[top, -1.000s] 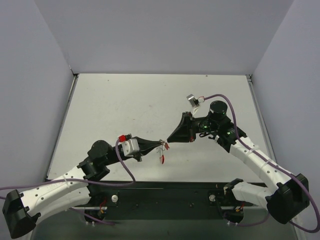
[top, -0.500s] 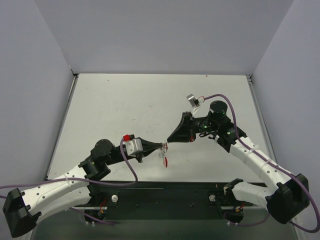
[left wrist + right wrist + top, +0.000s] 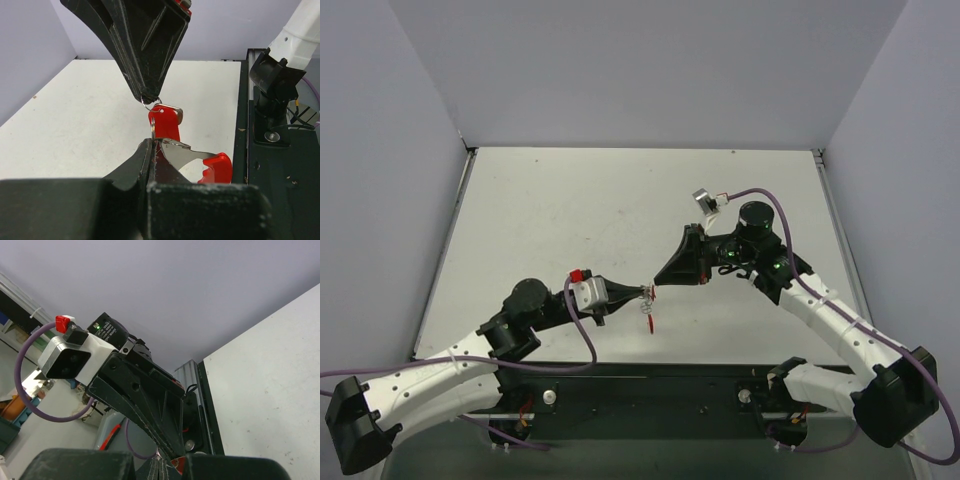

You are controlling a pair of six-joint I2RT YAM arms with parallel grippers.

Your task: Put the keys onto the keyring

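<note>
Threading underway, mid-air above the table point(image 3: 570, 220); not confirmed done.
L gripper point(image 3: 150, 146) jaws clamped on key point(image 3: 165, 124); R gripper point(image 3: 149, 97) jaws pinch keyring point(image 3: 150, 106) wire. Key head touches ring; whether threaded, can't tell.

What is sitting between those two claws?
A thin wire keyring and a red-headed key, bridging the left claw and right claw; the left wrist view shows it.
</note>
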